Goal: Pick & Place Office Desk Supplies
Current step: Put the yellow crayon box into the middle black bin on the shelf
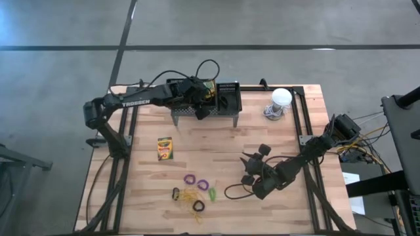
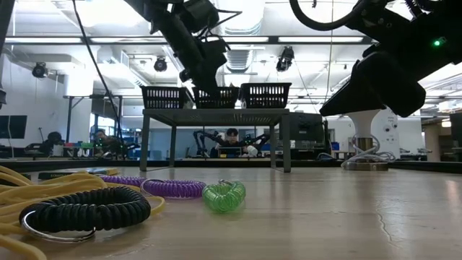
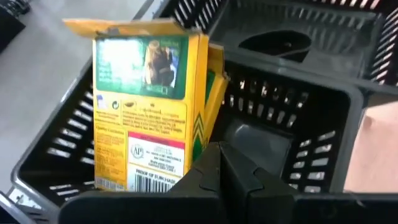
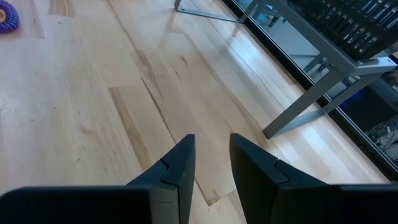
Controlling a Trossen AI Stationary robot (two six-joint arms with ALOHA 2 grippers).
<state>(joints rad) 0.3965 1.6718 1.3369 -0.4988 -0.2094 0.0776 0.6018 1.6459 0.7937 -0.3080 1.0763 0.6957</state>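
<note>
Two yellow-green crayon boxes [image 3: 146, 106] stand upright, one behind the other, in the middle black mesh basket [image 1: 207, 93] on the grey stand. My left gripper [image 3: 219, 149] is shut at that basket's near wall, its tips beside the boxes' lower corner. A third crayon box [image 1: 165, 148] lies flat on the table. Purple loops [image 1: 195, 181], a green loop [image 1: 212, 194], black loops [image 1: 198, 206] and yellow bands [image 1: 189, 195] lie near the table's near edge. My right gripper [image 4: 211, 140] hovers mostly shut over bare wood, right of the loops, holding nothing. My left gripper has its shut fingertips [image 3: 211, 155] close against the lower corner of the crayon boxes [image 3: 200, 140] inside the basket, coming from the near side. Whether they touch the boxes, I cannot tell.
The grey perforated stand [image 2: 216, 114] carries three baskets [image 2: 167, 96] [image 2: 265, 94] at the table's far side. A white dome-shaped object [image 1: 281, 98] sits near the far right corner. Open wood lies between the stand and the loops. A person shows in the room beyond.
</note>
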